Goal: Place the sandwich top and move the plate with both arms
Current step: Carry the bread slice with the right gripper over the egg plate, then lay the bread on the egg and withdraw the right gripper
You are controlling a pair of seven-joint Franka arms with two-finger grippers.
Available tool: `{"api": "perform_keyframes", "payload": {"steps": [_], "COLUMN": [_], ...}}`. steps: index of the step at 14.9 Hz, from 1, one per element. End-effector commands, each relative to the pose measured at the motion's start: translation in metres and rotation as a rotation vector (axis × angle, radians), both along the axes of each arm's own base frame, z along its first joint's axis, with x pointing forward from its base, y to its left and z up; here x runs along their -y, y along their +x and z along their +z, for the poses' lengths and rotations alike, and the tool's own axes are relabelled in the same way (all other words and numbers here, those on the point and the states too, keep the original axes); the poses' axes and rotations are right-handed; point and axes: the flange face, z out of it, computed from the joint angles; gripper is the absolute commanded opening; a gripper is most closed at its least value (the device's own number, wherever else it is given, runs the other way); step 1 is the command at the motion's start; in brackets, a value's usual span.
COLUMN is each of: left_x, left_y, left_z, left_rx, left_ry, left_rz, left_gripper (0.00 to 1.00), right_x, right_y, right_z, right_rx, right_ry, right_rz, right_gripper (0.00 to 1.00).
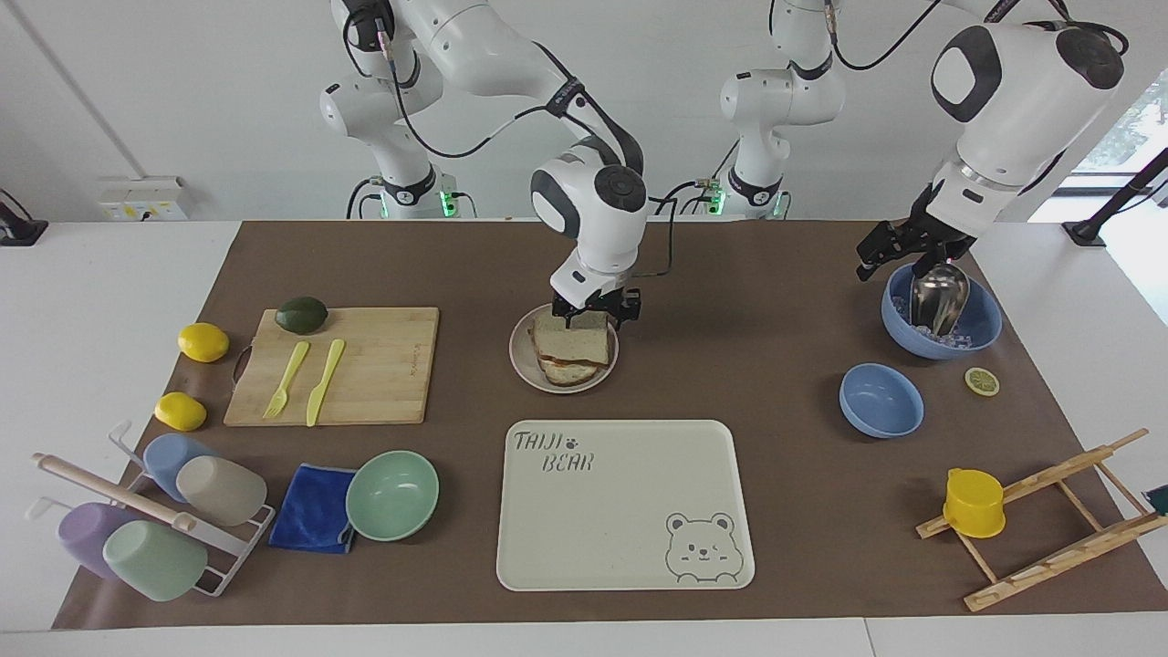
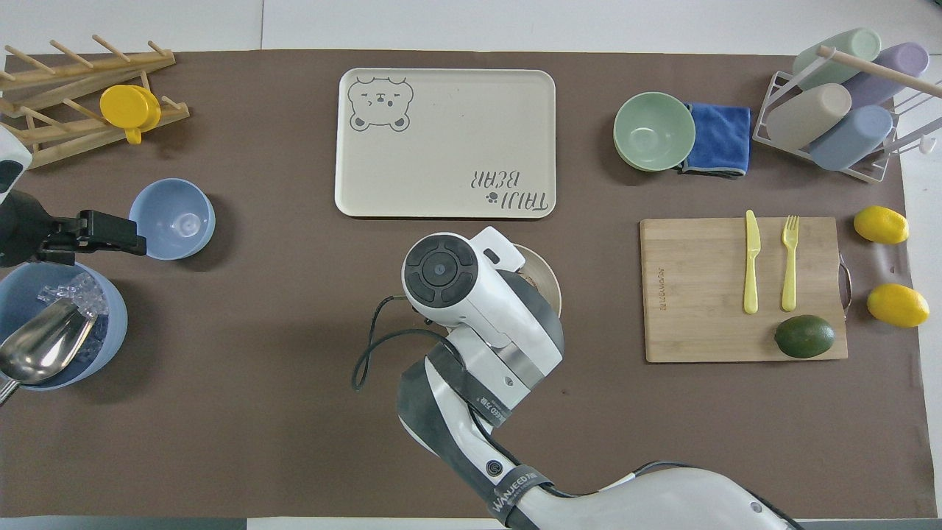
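Fingers spread, the right gripper (image 1: pixel 599 313) stands over the robot-side edge of the sandwich top (image 1: pixel 572 340), which lies flat on the stack on the plate (image 1: pixel 523 362), nearer the robots than the bear tray (image 1: pixel 624 504), while the left gripper (image 1: pixel 899 248) waits above the ice bowl (image 1: pixel 982 326), its fingers unreadable.

Both views are bright and evenly lit from above, sharp throughout. Daylight blooms at three o'clock of the facing view. The brown paper table cover (image 1: pixel 776 511) carries soft shadows, and the shiny metal scoop (image 2: pixel 40 350) shows glare.
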Motion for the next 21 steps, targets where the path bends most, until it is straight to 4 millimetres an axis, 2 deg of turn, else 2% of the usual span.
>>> {"api": "perform_keyframes", "payload": {"steps": [1,2,4,5,9,10,11,13,14,16,18,19,20,21], "left_x": [-0.001,-0.001,0.008,0.012,0.058,0.073,0.087,0.121,0.137,0.17,0.201,0.209,0.222,0.232], "left_y": [-0.007,-0.007,-0.007,-0.008,-0.019,-0.023,-0.027,-0.033,-0.037,-0.05,-0.068,-0.074,-0.079,-0.081], "left_z": [0.0,-0.002,-0.011,-0.019,-0.054,-0.061,-0.068,-0.086,-0.097,-0.117,-0.138,-0.147,-0.157,-0.165], "left_rx": [0.019,0.018,0.011,0.005,-0.053,-0.057,-0.065,-0.056,-0.042,-0.037,-0.023,-0.031,-0.048,-0.061], "left_ry": [-0.016,-0.026,-0.076,-0.078,-0.121,-0.137,-0.141,-0.143,-0.148,-0.14,-0.135,-0.134,-0.143,-0.151], "left_rz": [0.015,0.019,0.025,0.021,-0.003,0.001,0.007,0.017,0.01,0.003,-0.015,-0.016,-0.02,-0.01], "left_gripper": [1.0,1.0,1.0,1.0,1.0,1.0,1.0,1.0,1.0,1.0,1.0,1.0,1.0,1.0], "right_x": [0.028,0.053,0.093,0.12,0.213,0.231,0.243,0.285,0.297,0.322,0.353,0.362,0.366,0.374], "right_y": [0.023,0.034,0.041,0.046,0.048,0.046,0.045,0.048,0.045,0.024,0.007,0.002,0.003,0.005], "right_z": [0.048,0.07,0.112,0.128,0.194,0.21,0.221,0.239,0.247,0.277,0.295,0.307,0.303,0.291], "right_rx": [0.042,0.057,0.037,0.024,-0.054,-0.07,-0.077,-0.114,-0.104,-0.062,-0.149,-0.154,-0.147,-0.149], "right_ry": [0.063,0.072,0.097,0.101,0.113,0.112,0.102,0.093,0.098,0.041,0.039,0.025,-0.036,-0.054], "right_rz": [-0.041,-0.082,-0.123,-0.133,-0.159,-0.123,-0.087,-0.078,-0.04,0.021,0.027,0.048,0.045,0.042], "right_gripper": [1.0,1.0,1.0,1.0,1.0,1.0,1.0,1.0,1.0,1.0,1.0,1.0,1.0,1.0]}}
